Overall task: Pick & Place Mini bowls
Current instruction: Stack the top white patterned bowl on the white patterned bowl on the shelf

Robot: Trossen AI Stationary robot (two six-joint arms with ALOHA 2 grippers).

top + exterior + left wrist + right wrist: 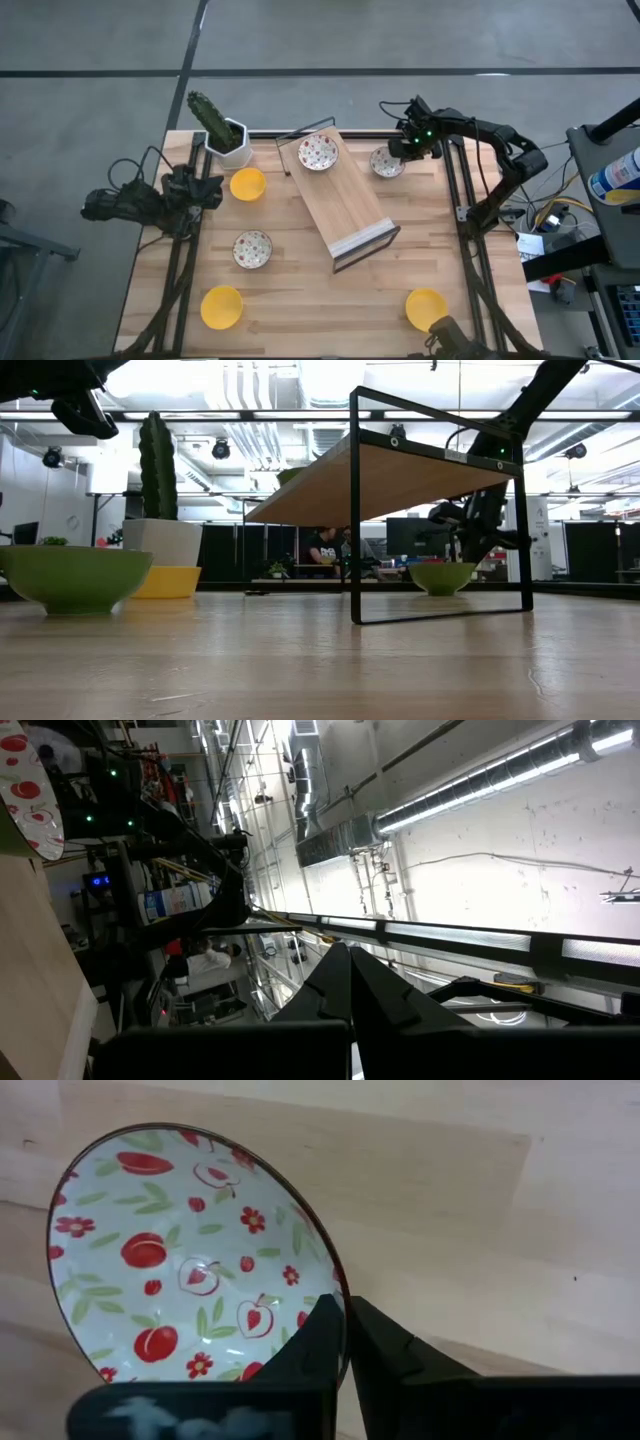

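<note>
Patterned mini bowl at the table's far right, just beside the level wooden shelf: round, shallow, glossy white inside, dotted with red apples, flowers and green leaves, thin dark rim. Right gripper right on it, fingers nearly closed, pinching that rim between them. Bowl still level on the pale wood-grain table. Second patterned bowl up on the shelf's far end, third left of the shelf. Plain yellow bowls, smooth and bright: one by the cactus pot, two along the near edge. Left gripper parked at the left edge, fingers pressed together, holding nothing.
</note>
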